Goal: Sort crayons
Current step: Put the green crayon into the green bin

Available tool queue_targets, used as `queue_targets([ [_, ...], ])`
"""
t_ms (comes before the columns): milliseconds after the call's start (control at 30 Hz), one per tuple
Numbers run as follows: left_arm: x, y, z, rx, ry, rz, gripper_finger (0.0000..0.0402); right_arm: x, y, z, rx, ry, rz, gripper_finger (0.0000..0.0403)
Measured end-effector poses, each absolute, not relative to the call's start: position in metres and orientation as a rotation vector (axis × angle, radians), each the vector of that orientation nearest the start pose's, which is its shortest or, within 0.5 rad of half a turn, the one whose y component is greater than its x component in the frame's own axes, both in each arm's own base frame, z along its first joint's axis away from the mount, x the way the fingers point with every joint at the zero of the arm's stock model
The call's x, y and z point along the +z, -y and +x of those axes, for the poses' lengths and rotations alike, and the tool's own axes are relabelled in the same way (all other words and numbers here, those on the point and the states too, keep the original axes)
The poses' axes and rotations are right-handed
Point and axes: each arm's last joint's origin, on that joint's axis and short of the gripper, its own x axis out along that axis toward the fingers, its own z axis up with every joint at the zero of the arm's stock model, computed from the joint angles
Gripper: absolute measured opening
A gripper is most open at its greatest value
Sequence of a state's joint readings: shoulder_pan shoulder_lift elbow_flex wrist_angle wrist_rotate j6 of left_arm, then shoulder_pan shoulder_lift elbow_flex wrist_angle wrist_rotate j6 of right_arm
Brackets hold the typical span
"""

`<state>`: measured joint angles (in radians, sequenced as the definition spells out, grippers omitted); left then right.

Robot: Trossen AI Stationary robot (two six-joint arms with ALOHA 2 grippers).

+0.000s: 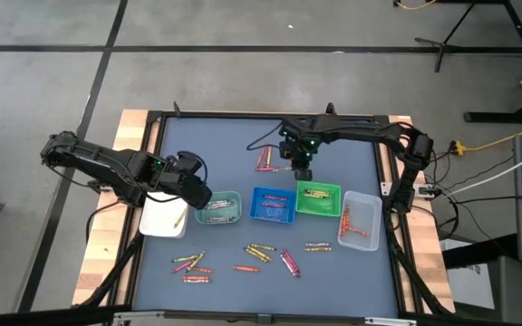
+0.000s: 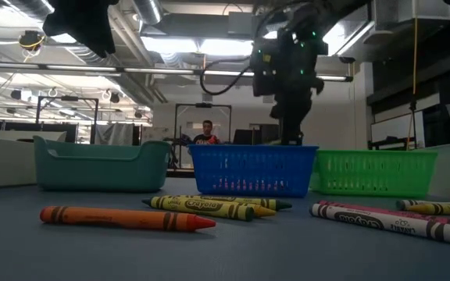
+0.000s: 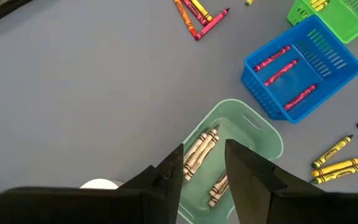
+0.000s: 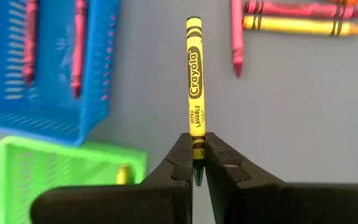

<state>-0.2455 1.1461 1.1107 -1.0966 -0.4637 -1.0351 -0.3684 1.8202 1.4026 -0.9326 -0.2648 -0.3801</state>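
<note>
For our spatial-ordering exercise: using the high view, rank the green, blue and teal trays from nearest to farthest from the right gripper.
1. Green tray, just below the right gripper.
2. Blue tray, middle of the row.
3. Teal tray, toward the left arm.

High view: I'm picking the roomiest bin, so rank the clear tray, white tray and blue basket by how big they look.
1. Clear tray, largest.
2. White tray, though the left arm covers part of it, so this place is unsure.
3. Blue basket, smallest, but close to the white tray.
</note>
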Motion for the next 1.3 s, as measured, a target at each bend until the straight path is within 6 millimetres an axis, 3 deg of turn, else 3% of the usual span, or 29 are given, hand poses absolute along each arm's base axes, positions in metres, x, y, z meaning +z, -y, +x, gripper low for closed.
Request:
queue_targets([
  [233, 0.311, 0.036, 0.195, 0.699, -0.834, -0.537, 0.0102, 0.253, 0.086, 0.338, 0.194, -1.373, 0.159, 0.0021],
  [567, 0.311, 0.036, 0.195, 0.676, -0.85, -0.492, 0.0102, 0.258, 0.032, 0.335, 0.179, -1.544, 0.211, 0.0023],
  [900, 0.311, 0.036, 0.195, 0.676, -0.85, -0.492, 0.0102, 0.26, 0.008, 0.315, -0.031, -1.789, 0.053, 0.0023],
  [1300, 0.312, 0.037, 0.198, 0.657, -0.822, -0.509, 0.0102, 0.261, -0.015, 0.312, -0.1, -1.812, -0.084, 0.0024],
])
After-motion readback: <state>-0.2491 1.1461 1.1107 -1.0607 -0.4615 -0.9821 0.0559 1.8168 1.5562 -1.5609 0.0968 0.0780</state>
